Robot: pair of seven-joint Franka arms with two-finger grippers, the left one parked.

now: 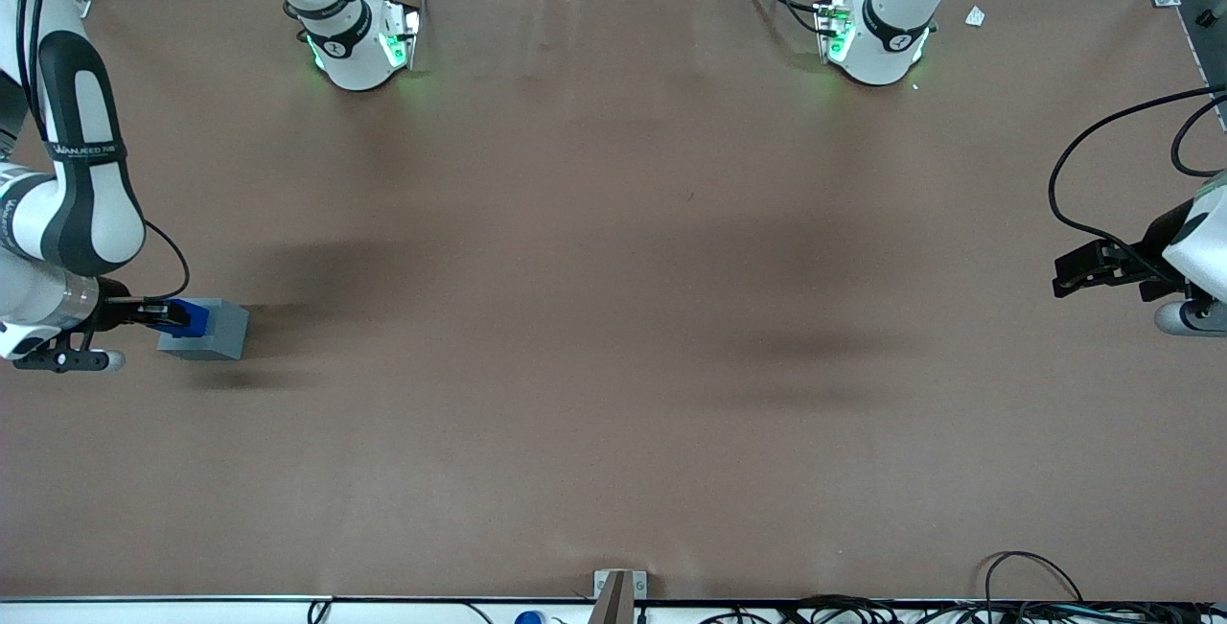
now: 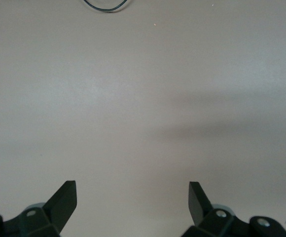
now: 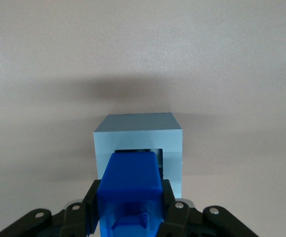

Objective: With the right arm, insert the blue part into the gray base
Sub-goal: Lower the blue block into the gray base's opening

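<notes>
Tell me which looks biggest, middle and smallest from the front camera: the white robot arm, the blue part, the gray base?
1. Right arm
2. Gray base
3. Blue part, held by the gripper over the base.

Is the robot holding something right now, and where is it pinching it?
Yes. The tool holds the blue part, its fingers pinching the two opposite sides of the wider end, right over the gray base.

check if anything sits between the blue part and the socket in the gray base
Nothing visible does. The claw is shut on the blue part, which hangs right over the gray base; part of the open socket shows beside the part's edge.
</notes>
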